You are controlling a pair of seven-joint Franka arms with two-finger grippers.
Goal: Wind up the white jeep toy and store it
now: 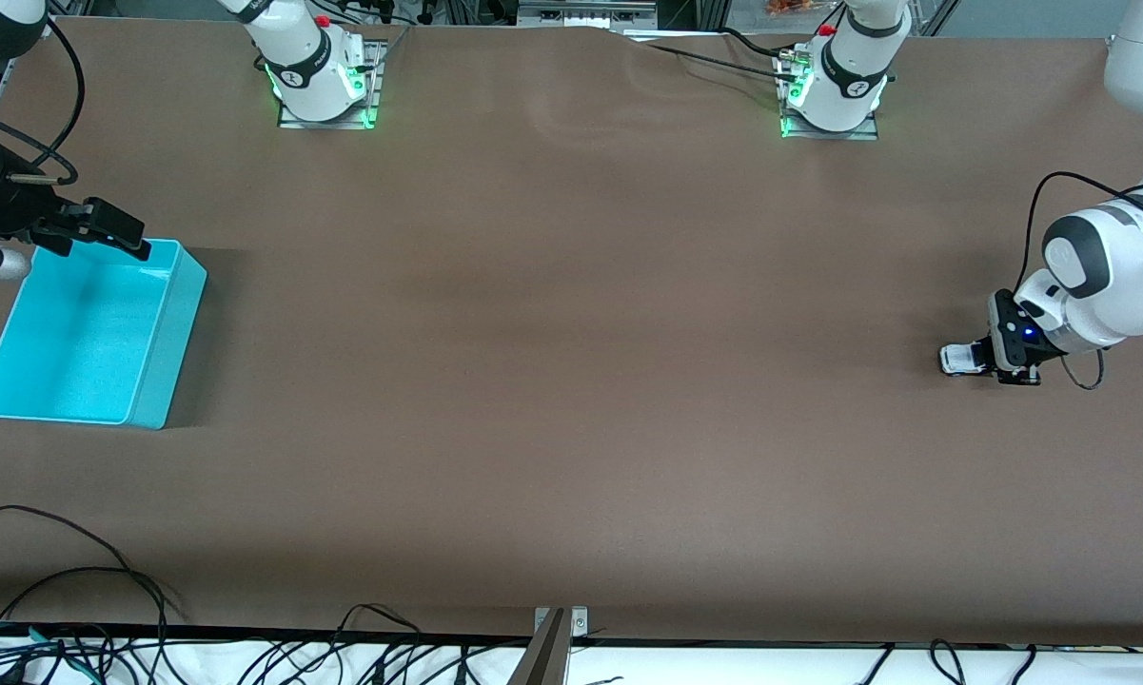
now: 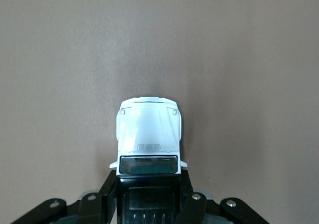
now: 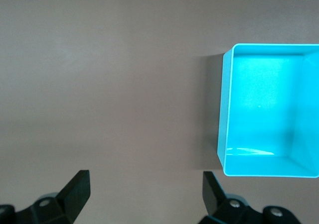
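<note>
The white jeep toy (image 1: 958,359) is down at the table surface near the left arm's end, its white hood pointing away from the hand. My left gripper (image 1: 988,361) is shut on its black rear. In the left wrist view the black fingers (image 2: 106,191) clamp both sides of the jeep toy (image 2: 148,129), with my left gripper (image 2: 148,186) closed around the dark roof. My right gripper (image 1: 114,231) hangs open over the robot-side rim of the cyan bin (image 1: 167,333). In the right wrist view my right gripper (image 3: 147,184) has only bare table between its fingers.
The cyan bin (image 3: 227,109) is empty and stands at the right arm's end of the table. Loose cables (image 1: 76,590) lie along the table edge nearest the front camera. A wide stretch of brown table (image 1: 571,333) separates the jeep from the bin.
</note>
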